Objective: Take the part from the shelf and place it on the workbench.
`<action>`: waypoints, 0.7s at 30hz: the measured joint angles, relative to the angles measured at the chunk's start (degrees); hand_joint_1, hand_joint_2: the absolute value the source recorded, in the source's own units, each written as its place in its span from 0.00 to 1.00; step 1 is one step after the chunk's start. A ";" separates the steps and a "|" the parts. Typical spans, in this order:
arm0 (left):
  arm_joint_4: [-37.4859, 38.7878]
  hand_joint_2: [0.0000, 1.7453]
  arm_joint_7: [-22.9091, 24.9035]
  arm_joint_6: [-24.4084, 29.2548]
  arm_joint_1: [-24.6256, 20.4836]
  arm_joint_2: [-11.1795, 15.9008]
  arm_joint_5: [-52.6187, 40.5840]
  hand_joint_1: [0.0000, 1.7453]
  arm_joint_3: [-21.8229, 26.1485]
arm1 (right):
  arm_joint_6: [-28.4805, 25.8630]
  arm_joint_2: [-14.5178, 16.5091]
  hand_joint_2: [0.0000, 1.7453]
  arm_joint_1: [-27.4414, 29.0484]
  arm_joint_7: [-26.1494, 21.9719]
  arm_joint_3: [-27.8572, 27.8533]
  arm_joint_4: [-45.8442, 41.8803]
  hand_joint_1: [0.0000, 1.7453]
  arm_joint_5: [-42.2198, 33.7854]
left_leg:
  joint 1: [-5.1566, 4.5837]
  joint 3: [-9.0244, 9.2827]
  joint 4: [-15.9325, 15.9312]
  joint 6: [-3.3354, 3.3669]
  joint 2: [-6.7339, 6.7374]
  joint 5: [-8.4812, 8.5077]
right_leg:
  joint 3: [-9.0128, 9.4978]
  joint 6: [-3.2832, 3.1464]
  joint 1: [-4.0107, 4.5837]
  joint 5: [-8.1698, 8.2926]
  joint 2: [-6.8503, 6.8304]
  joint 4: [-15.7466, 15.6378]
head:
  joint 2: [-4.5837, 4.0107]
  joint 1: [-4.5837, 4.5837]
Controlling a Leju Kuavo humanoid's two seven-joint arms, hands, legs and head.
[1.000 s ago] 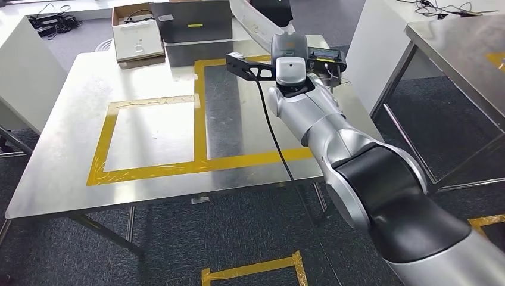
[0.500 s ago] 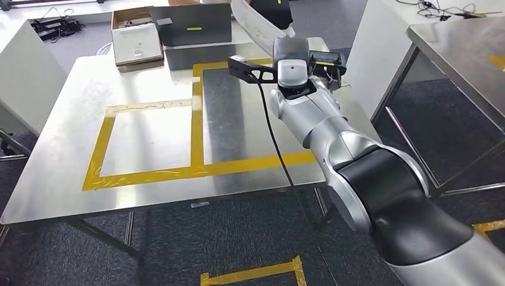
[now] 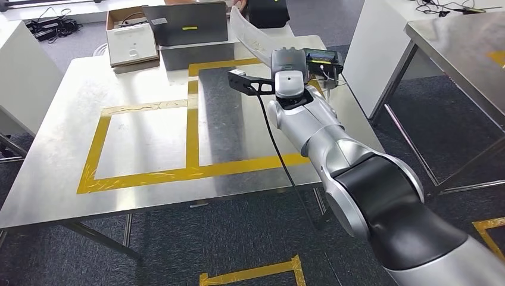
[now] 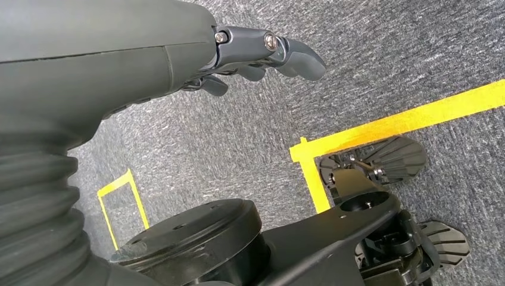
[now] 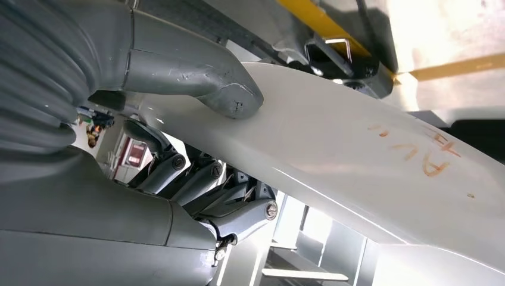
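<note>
The part (image 5: 357, 161) is a long, curved white panel with orange marks on it. My right hand (image 5: 149, 196) grips it, with the thumb (image 5: 208, 83) pressed on one face and the dark fingers (image 5: 202, 179) under the other. In the head view my right arm reaches out over the far right of the steel workbench (image 3: 59, 119), and the white part (image 3: 247, 33) sticks out beyond the wrist, above the bench's far edge. My left hand (image 4: 256, 53) hangs over the carpet and holds nothing, its fingers loosely bent.
Yellow tape marks two rectangles (image 3: 190, 119) on the bench. A cardboard box (image 3: 128, 39) and a grey case (image 3: 187, 24) stand at its far edge. A second steel table (image 3: 458, 47) is to the right and a white cabinet (image 3: 18, 71) to the left.
The whole picture has shifted a little, so the camera has moved. My right arm still holds the white part over the bench's far right, its wrist slightly lower in the picture.
</note>
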 joint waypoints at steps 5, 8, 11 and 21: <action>0.02 1.00 -0.15 0.00 0.08 -0.09 0.21 0.00 0.00 | 0.20 0.90 1.00 3.63 -0.40 0.15 0.18 0.93 1.13 | -0.13 -0.03 0.13 0.02 -0.03 -0.03 | 0.14 0.04 -0.03 0.02 -0.04 -0.10 | 0.00 0.01; 0.03 1.00 -0.30 0.00 0.24 -0.10 0.42 0.00 -0.01 | 0.17 1.29 1.00 5.27 -0.34 0.20 0.31 0.93 1.29 | -0.17 -0.08 0.20 0.05 -0.05 -0.05 | 0.17 0.11 -0.08 0.06 -0.09 -0.18 | 0.00 0.02; 0.04 1.00 -0.44 0.00 0.42 -0.10 0.66 0.00 -0.01 | 0.17 1.55 1.00 6.24 -0.31 0.21 0.32 0.93 1.36 | -0.18 -0.11 0.29 0.15 -0.05 -0.11 | 0.20 0.13 -0.09 0.06 -0.10 -0.19 | 0.00 0.02; 0.04 1.00 -0.66 0.00 0.69 -0.10 1.32 0.00 0.00 | 0.21 2.69 1.00 7.72 -0.72 0.33 0.32 0.93 1.76 | -0.19 -0.16 0.40 0.24 -0.05 -0.18 | 0.22 0.15 -0.15 0.07 -0.10 -0.20 | 0.00 0.02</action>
